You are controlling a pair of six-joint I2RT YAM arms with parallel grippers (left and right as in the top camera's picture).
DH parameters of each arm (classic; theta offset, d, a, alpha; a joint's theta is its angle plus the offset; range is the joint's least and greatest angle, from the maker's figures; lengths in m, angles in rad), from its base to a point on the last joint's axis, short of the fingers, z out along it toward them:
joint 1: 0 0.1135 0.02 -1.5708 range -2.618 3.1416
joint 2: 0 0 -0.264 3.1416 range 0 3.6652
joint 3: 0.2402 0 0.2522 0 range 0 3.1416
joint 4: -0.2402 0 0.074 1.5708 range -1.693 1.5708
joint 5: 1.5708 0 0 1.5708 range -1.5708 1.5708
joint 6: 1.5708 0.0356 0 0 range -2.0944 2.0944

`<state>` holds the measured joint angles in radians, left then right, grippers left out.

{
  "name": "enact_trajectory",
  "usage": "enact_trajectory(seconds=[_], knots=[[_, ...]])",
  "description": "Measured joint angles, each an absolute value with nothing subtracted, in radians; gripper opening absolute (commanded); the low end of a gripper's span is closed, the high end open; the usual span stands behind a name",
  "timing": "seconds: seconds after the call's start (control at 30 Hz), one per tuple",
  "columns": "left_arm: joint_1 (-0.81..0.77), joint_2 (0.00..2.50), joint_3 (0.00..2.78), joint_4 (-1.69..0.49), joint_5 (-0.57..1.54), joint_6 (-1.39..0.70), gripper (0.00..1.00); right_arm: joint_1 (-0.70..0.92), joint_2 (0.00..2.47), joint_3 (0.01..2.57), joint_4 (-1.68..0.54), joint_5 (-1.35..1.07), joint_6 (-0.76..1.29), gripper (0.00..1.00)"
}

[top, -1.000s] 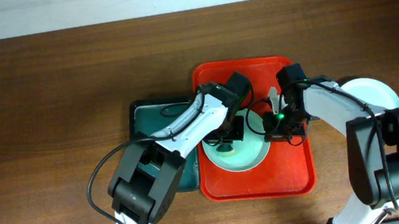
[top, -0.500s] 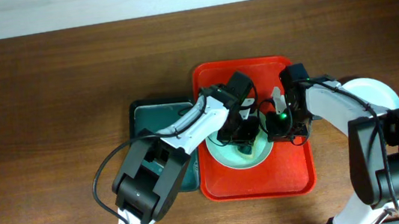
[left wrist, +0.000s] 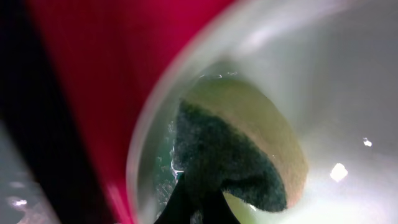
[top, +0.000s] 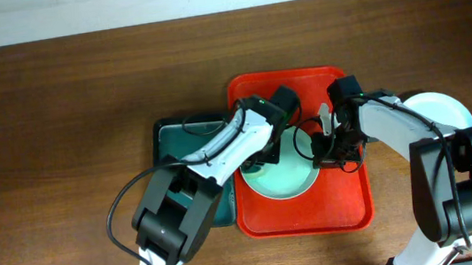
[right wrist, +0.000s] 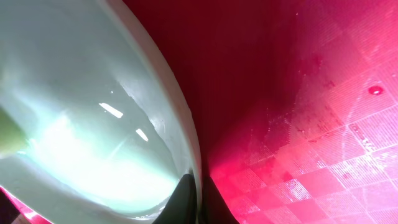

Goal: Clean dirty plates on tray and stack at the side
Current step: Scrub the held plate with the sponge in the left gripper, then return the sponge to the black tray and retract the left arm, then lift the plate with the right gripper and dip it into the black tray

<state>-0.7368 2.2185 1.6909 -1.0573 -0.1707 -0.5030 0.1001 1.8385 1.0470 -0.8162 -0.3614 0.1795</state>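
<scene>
Scrubbing seemed midway: left claw (top: 266,155) clenched a sponge (left wrist: 231,163) against the plate (top: 291,180), right claw (top: 328,145) pinched its rim; a side plate (top: 444,109) lay beyond the right claw, likely finished.

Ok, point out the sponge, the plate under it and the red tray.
sponge (left wrist: 230,162): left wrist view, dark scrubbing face
plate (top: 291,181): overhead view, bare centre
red tray (top: 308,217): overhead view, bare front floor

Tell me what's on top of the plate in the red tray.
A sponge rests on the plate, near its rim. Any smear beneath the sponge is covered.
</scene>
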Motion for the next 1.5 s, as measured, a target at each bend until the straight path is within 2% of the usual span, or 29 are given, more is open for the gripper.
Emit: enact_trajectory(seconds=[0.13, 0.3, 0.47, 0.53, 0.67, 0.8, 0.87, 0.97, 1.0, 1.03, 1.07, 1.1, 1.13, 1.17, 1.23, 1.3, 1.4, 1.5], knots=[[-0.714, 2.233, 1.715, -1.010, -0.108, -0.509, 0.00, 0.100, 1.839, 1.047, -0.825, -0.355, 0.182, 0.04], [-0.713, 2.234, 1.715, -0.888, 0.172, -0.472, 0.00, 0.094, 1.838, 1.047, -0.830, -0.349, 0.183, 0.04], [-0.705, 2.240, 1.728, -0.997, 0.267, -0.414, 0.00, 0.094, 1.838, 1.047, -0.833, -0.349, 0.176, 0.04], [-0.650, 2.243, 1.778, -1.135, 0.261, -0.385, 0.00, 0.094, 1.838, 1.047, -0.833, -0.349, 0.176, 0.04], [-0.503, 2.133, 1.813, -1.240, 0.222, -0.315, 0.00, 0.094, 1.838, 1.047, -0.833, -0.349, 0.175, 0.04], [-0.376, 1.929, 1.843, -1.336, 0.032, -0.292, 0.00, 0.094, 1.838, 1.047, -0.833, -0.349, 0.175, 0.04], [-0.352, 1.922, 1.820, -1.322, -0.016, -0.290, 0.00, 0.094, 1.838, 1.047, -0.834, -0.349, 0.175, 0.04], [-0.344, 1.944, 1.673, -1.211, -0.069, -0.292, 0.00, 0.094, 1.838, 1.047, -0.837, -0.349, 0.175, 0.04], [-0.346, 1.956, 1.581, -1.115, -0.083, -0.303, 0.02, 0.094, 1.838, 1.048, -0.839, -0.349, 0.175, 0.04], [-0.347, 1.961, 1.521, -1.082, -0.087, -0.312, 0.11, 0.094, 1.838, 1.048, -0.841, -0.348, 0.175, 0.04], [-0.348, 1.966, 1.463, -1.065, -0.087, -0.319, 0.29, 0.094, 1.838, 1.048, -0.842, -0.347, 0.175, 0.04], [-0.350, 1.973, 1.428, -1.056, -0.086, -0.331, 0.39, 0.094, 1.838, 1.048, -0.843, -0.347, 0.176, 0.04], [-0.350, 1.975, 1.414, -1.051, -0.086, -0.333, 0.56, 0.094, 1.838, 1.048, -0.844, -0.347, 0.175, 0.06], [-0.351, 1.975, 1.413, -1.050, -0.083, -0.337, 0.68, 0.094, 1.838, 1.048, -0.844, -0.347, 0.175, 0.08], [-0.351, 1.975, 1.446, -1.119, -0.076, -0.341, 0.76, 0.094, 1.839, 1.048, -0.848, -0.348, 0.173, 0.04], [-0.343, 1.975, 1.541, -1.209, -0.070, -0.344, 1.00, 0.094, 1.839, 1.054, -0.888, -0.348, 0.174, 0.04], [-0.308, 1.947, 1.668, -1.319, -0.064, -0.344, 1.00, 0.094, 1.816, 1.080, -0.970, -0.325, 0.173, 0.04], [-0.231, 1.842, 1.753, -1.391, -0.064, -0.344, 1.00, 0.106, 1.665, 1.179, -1.055, -0.292, 0.173, 0.04]])
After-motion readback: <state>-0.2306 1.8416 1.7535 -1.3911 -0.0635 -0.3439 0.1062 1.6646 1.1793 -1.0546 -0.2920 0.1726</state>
